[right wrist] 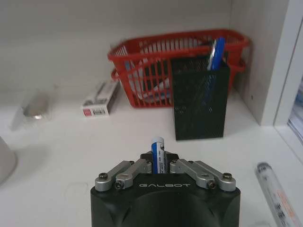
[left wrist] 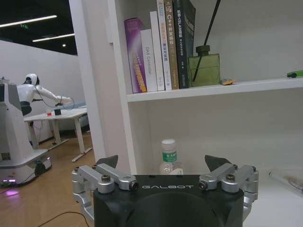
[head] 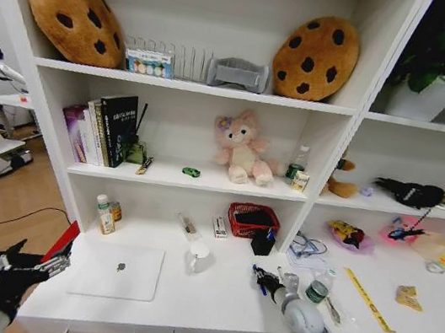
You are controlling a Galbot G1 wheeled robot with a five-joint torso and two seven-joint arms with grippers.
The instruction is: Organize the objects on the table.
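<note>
Gripping a blue-and-white pen (right wrist: 158,150) between its closed fingers, the right claw (right wrist: 159,163) hangs above the white tabletop (head: 208,301), with the black mesh pen cup (right wrist: 200,98) straight ahead of it and slightly to one side, near but clearly apart. The pen's long axis is tilted well away from vertical, its white-capped end poking out past the fingers, which does not yet match the cup's open top; judged from this, the move ahead turns on carrying the pen forward and over the cup's rim before lowering it. A second blue pen (right wrist: 217,53) already leans inside the cup, just in front of the red plastic basket (right wrist: 142,66). The right arm is by far the nearer to the cup; the left claw (left wrist: 163,177) waits with its fingers spread wide at the tabletop's left end, close to a small clear bottle with a white cap (left wrist: 169,156) and the closed silver laptop (head: 118,270). How much of the pen lies under the right claw is hidden by the claw's own body, the cup's floor cannot be seen through the mesh, and another pen-like object (right wrist: 277,196) is cut off at the right wrist view's edge.
</note>
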